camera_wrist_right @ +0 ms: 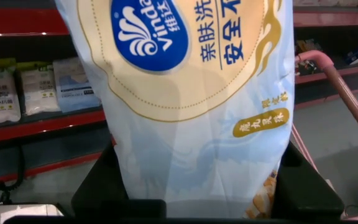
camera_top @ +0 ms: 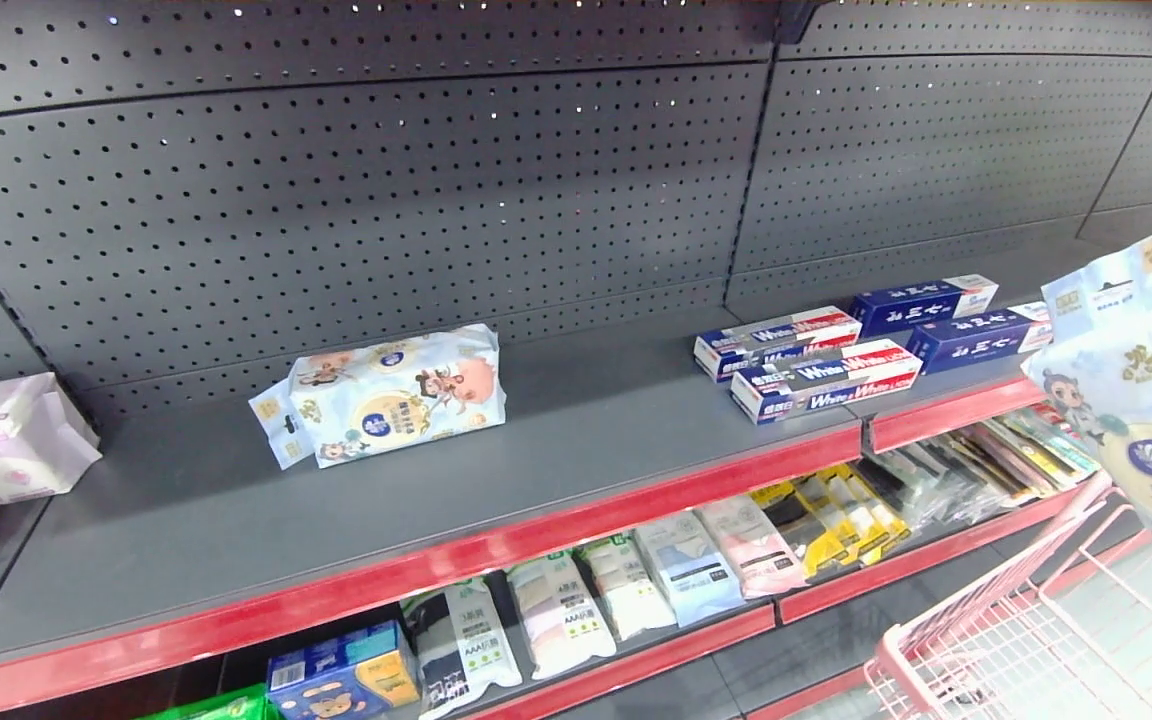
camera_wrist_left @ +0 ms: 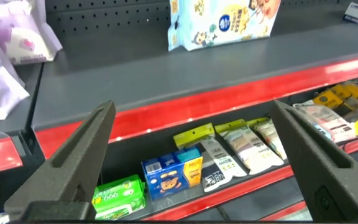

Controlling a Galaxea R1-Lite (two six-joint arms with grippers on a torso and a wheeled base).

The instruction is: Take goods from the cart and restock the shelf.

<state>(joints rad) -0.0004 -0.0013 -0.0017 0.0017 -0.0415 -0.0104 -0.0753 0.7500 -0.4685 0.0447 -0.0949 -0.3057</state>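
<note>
1. Right gripper (camera_wrist_right: 204,186): jaws clamped on a pale blue tissue pack (camera_top: 1146,420), one jaw on each side of its lower part. The pack's long axis is roughly vertical.
2. The held pack is in the air at the right end of the shelving, near the rim of the pink cart (camera_top: 996,640), not touching the shelf board (camera_top: 436,480).
3. Left gripper (camera_wrist_left: 193,112): jaws wide apart, nothing between them, facing the board's red front edge.
4. Second pack (camera_top: 391,395), with a cartoon print, lies on its long side on the shelf board, left of centre, near the pegboard back.
5. White toothpaste boxes (camera_top: 816,365): two, touching, at the board's right end. Blue toothpaste boxes (camera_top: 951,320): two, just beside them on the next board.
6. Pink-purple soft packs (camera_top: 6,440) are on the board at far left.
7. Lower tier: a row of flat packets (camera_top: 626,590), with a blue carton (camera_top: 341,675) at its left end.
</note>
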